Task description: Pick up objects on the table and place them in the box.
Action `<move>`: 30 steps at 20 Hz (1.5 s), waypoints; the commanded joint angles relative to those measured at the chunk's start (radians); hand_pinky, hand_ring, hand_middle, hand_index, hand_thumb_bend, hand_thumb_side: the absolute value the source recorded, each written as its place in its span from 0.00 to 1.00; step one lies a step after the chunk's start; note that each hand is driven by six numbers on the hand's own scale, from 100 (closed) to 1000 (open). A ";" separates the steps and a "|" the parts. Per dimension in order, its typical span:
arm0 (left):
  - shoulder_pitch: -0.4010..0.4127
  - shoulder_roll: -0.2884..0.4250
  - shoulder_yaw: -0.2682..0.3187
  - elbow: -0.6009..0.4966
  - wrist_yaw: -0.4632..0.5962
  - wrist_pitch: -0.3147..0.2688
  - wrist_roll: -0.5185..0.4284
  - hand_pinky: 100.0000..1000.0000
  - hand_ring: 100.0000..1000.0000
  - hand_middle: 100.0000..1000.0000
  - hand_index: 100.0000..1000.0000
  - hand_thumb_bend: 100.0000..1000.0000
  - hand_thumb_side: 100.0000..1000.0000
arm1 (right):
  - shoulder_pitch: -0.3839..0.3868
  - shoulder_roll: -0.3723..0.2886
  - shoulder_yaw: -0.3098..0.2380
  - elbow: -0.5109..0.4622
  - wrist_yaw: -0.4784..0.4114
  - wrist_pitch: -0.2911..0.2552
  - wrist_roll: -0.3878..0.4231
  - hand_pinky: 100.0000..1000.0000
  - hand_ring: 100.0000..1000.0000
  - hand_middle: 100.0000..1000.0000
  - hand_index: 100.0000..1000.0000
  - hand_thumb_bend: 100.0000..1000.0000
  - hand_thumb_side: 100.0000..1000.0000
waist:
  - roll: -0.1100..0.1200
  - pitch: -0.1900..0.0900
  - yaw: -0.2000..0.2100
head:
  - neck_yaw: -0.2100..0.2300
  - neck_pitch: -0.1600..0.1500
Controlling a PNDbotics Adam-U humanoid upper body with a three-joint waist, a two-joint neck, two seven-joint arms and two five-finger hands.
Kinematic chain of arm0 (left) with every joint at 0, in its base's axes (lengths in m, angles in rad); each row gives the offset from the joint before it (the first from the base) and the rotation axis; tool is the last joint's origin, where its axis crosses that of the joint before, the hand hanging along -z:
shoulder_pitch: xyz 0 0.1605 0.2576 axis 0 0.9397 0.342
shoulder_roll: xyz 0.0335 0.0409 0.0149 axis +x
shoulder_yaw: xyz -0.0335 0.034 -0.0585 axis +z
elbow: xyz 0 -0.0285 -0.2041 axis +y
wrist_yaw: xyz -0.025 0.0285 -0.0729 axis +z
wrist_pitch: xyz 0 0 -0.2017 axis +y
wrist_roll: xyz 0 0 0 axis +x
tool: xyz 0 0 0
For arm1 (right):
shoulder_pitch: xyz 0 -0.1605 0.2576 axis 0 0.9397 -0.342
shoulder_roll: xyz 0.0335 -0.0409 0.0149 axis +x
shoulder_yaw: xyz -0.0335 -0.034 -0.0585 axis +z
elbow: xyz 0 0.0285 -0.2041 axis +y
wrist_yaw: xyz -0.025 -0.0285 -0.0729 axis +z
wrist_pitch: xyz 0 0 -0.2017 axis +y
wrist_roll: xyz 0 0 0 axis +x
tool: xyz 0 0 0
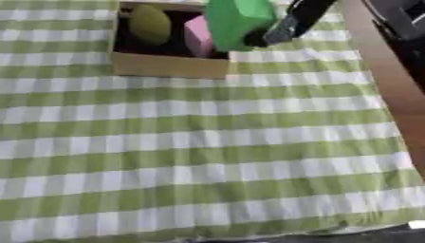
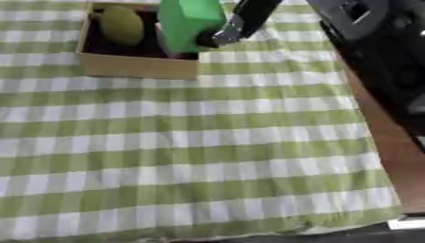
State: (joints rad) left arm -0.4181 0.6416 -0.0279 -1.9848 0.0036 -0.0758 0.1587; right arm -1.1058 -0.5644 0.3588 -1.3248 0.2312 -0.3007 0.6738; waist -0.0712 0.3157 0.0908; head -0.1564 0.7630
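Note:
An open cardboard box [image 1: 170,65] stands at the far left of the table. Inside it lie an olive-green rounded object [image 1: 149,24] and a pink block [image 1: 198,35]. A bright green block [image 1: 238,21] hangs tilted over the box's right edge, partly covering the pink block. My right hand [image 1: 281,31] reaches in from the upper right, and its fingers grip the green block's right side. My left hand shows in neither view.
A green and white checked cloth [image 1: 207,156] covers the table. A bare brown strip of table edge [image 1: 390,71] runs down the right side, with dark equipment [image 2: 374,28] beyond it. A small white thing [image 2: 407,223] sits at the lower right corner.

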 commanded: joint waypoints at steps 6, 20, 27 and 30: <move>-0.049 0.004 -0.004 -0.015 0.011 -0.008 -0.015 0.77 0.83 0.81 0.90 0.00 0.54 | -0.102 0.130 -0.096 0.258 0.171 -0.116 -0.082 0.88 0.74 0.43 0.70 0.00 0.11 | -0.019 0.015 0.043 | -0.060 -0.034; -0.096 -0.005 -0.009 -0.015 0.019 -0.017 -0.028 0.77 0.83 0.80 0.90 0.00 0.54 | -0.137 0.214 -0.178 0.446 0.386 -0.231 -0.223 0.89 0.78 0.49 0.75 0.00 0.09 | -0.042 0.061 0.108 | -0.114 -0.070; -0.089 -0.009 -0.007 -0.015 0.019 -0.014 -0.027 0.77 0.83 0.80 0.90 0.00 0.54 | -0.137 0.216 -0.189 0.473 0.480 -0.301 -0.250 0.92 0.89 0.65 0.87 0.11 0.03 | -0.039 0.062 0.103 | -0.117 -0.072; -0.090 -0.011 -0.008 -0.015 0.021 -0.015 -0.028 0.77 0.83 0.80 0.90 0.00 0.54 | -0.138 0.216 -0.193 0.474 0.521 -0.302 -0.258 0.95 0.93 0.73 0.90 0.15 0.00 | -0.036 0.060 0.101 | -0.116 -0.074</move>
State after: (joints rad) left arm -0.5008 0.6161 -0.0396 -1.9849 0.0173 -0.0889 0.1327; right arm -1.2180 -0.3371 0.1766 -0.8448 0.7326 -0.5981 0.4201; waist -0.1068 0.3850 0.1918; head -0.2694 0.7015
